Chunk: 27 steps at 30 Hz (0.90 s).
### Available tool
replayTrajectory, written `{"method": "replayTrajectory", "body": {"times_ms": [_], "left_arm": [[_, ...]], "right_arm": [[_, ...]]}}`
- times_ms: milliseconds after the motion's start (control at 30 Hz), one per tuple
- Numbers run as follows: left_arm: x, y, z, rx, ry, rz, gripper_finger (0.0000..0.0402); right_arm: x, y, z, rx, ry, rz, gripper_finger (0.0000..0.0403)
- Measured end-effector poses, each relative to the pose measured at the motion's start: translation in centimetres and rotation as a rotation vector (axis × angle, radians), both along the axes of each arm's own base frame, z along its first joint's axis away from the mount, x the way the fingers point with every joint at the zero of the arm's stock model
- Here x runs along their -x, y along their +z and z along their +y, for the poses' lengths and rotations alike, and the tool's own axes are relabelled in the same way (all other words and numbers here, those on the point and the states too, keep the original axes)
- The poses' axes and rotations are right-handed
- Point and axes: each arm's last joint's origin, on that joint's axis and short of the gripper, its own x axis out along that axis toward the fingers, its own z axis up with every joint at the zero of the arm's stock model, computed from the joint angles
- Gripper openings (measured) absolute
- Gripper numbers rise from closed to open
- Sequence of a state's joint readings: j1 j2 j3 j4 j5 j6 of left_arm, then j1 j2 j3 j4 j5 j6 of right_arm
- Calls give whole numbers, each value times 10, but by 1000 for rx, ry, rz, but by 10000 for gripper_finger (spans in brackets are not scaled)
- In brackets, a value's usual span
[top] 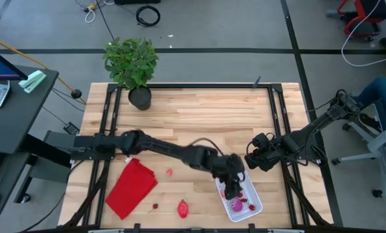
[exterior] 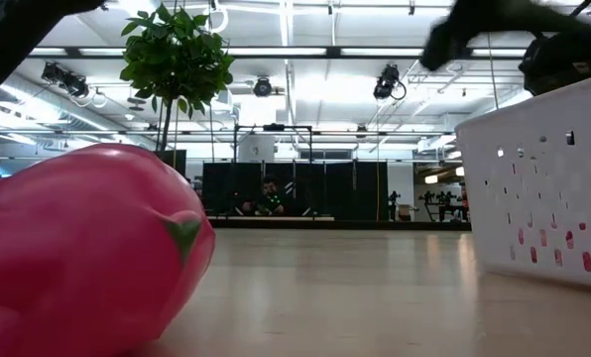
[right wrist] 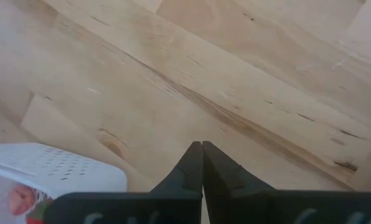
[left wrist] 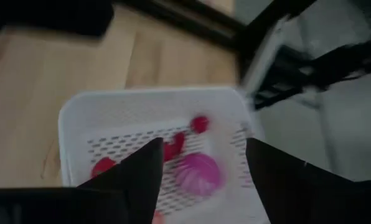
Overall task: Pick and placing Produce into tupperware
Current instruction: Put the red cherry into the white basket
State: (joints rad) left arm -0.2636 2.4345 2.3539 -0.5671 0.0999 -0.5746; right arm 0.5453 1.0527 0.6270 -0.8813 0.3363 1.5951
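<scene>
Tupperware (top: 254, 202): white perforated tub, near front edge of table (top: 199, 110), right of centre. In low view its holed wall (exterior: 543, 188) fills the right side.
Inside tub: purple ball (left wrist: 199, 172), round red bit (left wrist: 199, 124), two more red pcs (left wrist: 173, 145) beside it. Red shows thru wall holes in low view.
My left gripper (top: 232, 190): hovering right over the tub, fingers (left wrist: 139, 171) spread apart, nothing betw them; ball sits below the gap.
My right gripper (top: 252, 161): just beside tub's far-right corner, above bare wood, fingers (right wrist: 201, 163) pressed together, empty.
Produce still out: big pink-red fruit (top: 183, 208) at front edge, small red pc (top: 155, 206) left of it, pink pc (top: 169, 172) further back.
Red cloth (top: 130, 186): folded, front left.
Potted plant (top: 133, 65): back left.
</scene>
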Motion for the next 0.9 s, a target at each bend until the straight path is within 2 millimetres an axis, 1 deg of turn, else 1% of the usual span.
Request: {"method": "replayTrajectory", "body": {"times_ms": [67,133,200,233,333,467,567,633,733,833,900], "left_arm": [[7,16,7,22,-11,8,223],[11,26,15,15,-37,9,215],[17,34,22,-12,-70,26,208],[21,40,27,-23,-83,32,206],[36,51,42,-47,-87,125,202],[57,49,59,-81,-67,347,202],[71,48,64,-98,-64,478,205],[79,44,64,-110,-68,559,205],[88,33,60,-142,-101,679,202],[98,24,52,-187,-164,779,198],[104,17,44,-205,-192,831,196]], "right_arm": [[0,0,0,-1,1,-2,5],[-1,0,0,1,12,-4,5],[-2,1,1,14,64,-12,9],[-3,1,2,20,99,-18,13],[-8,5,4,-9,171,-74,38],[-18,14,5,-39,205,-198,84],[-28,22,4,-48,215,-321,120],[-37,29,3,-49,229,-423,141],[-49,41,2,-35,256,-571,163],[-56,51,-1,-9,274,-687,174],[-59,54,-2,6,279,-725,175]]}}
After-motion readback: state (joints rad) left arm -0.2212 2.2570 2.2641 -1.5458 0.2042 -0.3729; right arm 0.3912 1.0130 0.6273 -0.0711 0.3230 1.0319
